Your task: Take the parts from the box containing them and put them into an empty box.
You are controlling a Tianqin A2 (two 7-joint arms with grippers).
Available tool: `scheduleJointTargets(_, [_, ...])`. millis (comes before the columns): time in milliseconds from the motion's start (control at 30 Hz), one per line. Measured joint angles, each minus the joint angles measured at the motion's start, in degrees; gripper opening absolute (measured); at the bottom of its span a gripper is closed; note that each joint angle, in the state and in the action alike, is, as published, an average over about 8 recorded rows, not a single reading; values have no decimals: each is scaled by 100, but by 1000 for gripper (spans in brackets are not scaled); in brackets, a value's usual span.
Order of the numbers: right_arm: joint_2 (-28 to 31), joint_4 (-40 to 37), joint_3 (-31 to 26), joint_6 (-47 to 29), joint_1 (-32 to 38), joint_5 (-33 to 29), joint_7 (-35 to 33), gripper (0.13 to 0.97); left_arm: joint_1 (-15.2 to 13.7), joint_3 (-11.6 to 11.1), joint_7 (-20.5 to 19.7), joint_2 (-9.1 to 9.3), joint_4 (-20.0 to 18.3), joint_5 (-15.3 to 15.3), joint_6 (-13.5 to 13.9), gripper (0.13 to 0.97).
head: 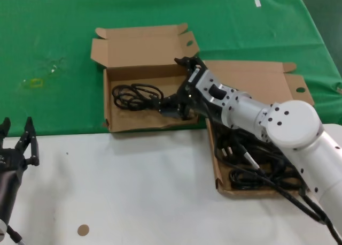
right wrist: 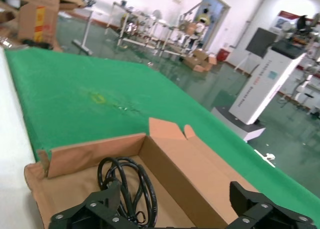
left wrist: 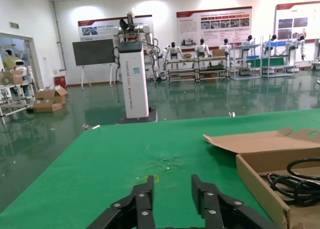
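The box with the wrinkled front wall lies open on the green cloth and holds one coiled black cord bundle. My right gripper is open wide, low over that box's right half, just right of the bundle. The right wrist view shows its spread fingers, the coil and the box wall. The box with the neat edge sits to the right under my right arm, with several cord bundles in it. My left gripper is parked open at the table's front left; its wrist view shows it empty.
A green cloth covers the far half of the table, and the white tabletop lies in front. A small brown disc lies near the front edge. Both box lids stand open towards the back.
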Motion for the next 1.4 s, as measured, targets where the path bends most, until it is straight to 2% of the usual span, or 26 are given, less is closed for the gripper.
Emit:
scheduleJointTargets(100, [19, 162, 101, 123, -203, 116, 1, 710, 0, 0, 0, 0, 0, 0, 0, 270])
scheduleJointTargets(267, [52, 433, 269, 328, -540, 311, 2, 822, 0, 0, 2, 0, 0, 0, 0, 377])
scheduleJointTargets(400, [78, 650, 405, 494, -811, 467, 3, 863, 0, 0, 3, 0, 0, -1, 0, 441])
scheduleJointTargets(567, [110, 925, 576, 702, -1151, 664, 3, 930, 0, 0, 3, 0, 0, -1, 0, 582])
scheduleJointTargets(667, [129, 1087, 677, 825, -1355, 781, 4, 930, 0, 0, 2, 0, 0, -1, 0, 667])
scheduleJointTargets(800, [155, 1303, 811, 989, -1624, 935, 5, 943, 0, 0, 1, 0, 0, -1, 0, 667])
scheduleJointTargets(1067, [207, 1735, 1080, 1316, -2167, 1246, 6, 966, 0, 0, 1, 0, 0, -1, 0, 838])
scheduleJointTargets(1400, [272, 2278, 1418, 1730, -2842, 1636, 8, 966, 0, 0, 1, 0, 0, -2, 0, 938])
